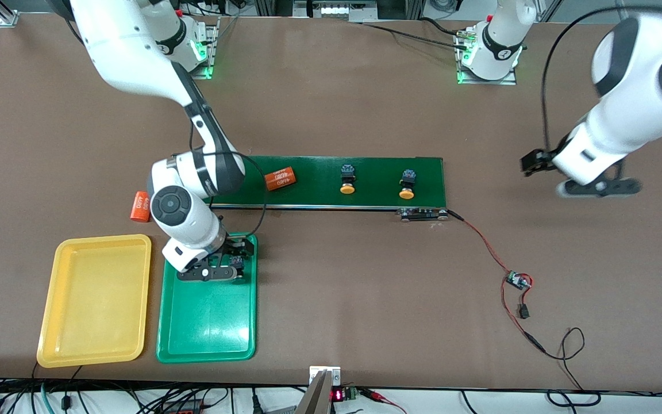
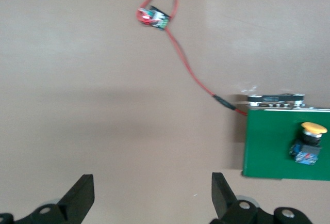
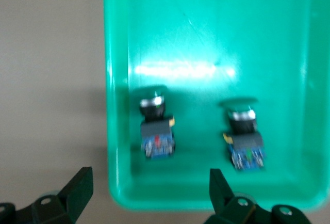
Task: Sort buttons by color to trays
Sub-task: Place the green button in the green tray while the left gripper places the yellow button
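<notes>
Two green-capped buttons lie side by side in the green tray, at its end farther from the front camera. My right gripper hangs open just above that end of the green tray, empty; in the front view the right gripper hides most of them, and one button peeks out. Two yellow-capped buttons lie on the conveyor belt. The yellow tray is empty. My left gripper hangs open and empty over bare table near the belt's end; in its own view the left gripper sees one yellow-capped button.
One orange cylinder lies on the belt and another orange cylinder on the table beside the right arm. A red wire runs from the belt's motor to a small circuit board, also seen as a circuit board.
</notes>
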Tool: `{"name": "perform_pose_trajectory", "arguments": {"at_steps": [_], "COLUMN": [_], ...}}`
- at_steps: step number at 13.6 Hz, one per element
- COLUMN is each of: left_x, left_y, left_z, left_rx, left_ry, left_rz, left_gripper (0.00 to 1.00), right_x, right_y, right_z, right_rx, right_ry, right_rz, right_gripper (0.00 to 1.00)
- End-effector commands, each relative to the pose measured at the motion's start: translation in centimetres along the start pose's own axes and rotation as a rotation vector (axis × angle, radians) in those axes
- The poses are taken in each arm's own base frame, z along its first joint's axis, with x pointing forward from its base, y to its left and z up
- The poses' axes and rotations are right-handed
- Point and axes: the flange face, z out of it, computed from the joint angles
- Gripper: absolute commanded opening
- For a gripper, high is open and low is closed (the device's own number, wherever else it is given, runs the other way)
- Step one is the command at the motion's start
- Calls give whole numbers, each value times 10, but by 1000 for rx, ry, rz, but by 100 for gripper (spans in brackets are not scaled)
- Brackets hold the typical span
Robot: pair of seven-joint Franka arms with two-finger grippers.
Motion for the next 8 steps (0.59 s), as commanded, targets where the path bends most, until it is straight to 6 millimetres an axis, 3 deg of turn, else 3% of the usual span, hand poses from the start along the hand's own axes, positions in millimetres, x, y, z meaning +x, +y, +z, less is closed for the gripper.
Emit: {"name": "perform_pose_trajectory", "arguments": {"at_steps": [1, 3, 6, 8], "left_x": [3, 5, 8, 9], "left_y": [-7, -4, -2, -3], "left_z": [-45, -71, -77, -73], "left_rx": [20, 4, 3, -3], "left_ry": [-3, 17, 34, 24], "left_rz": [11, 72, 175, 179], "left_gripper": [100, 100, 100, 100], "right_x": [-29, -49, -74, -78], "right_y": [-10, -9, -7, 3], "right_z": [-36, -55, -80, -99], "right_rx": [-10, -3, 0, -8], "right_ry": [-67, -67, -72, -91], "right_rz": [33, 25, 2, -1], "right_gripper": [100, 100, 100, 100]}}
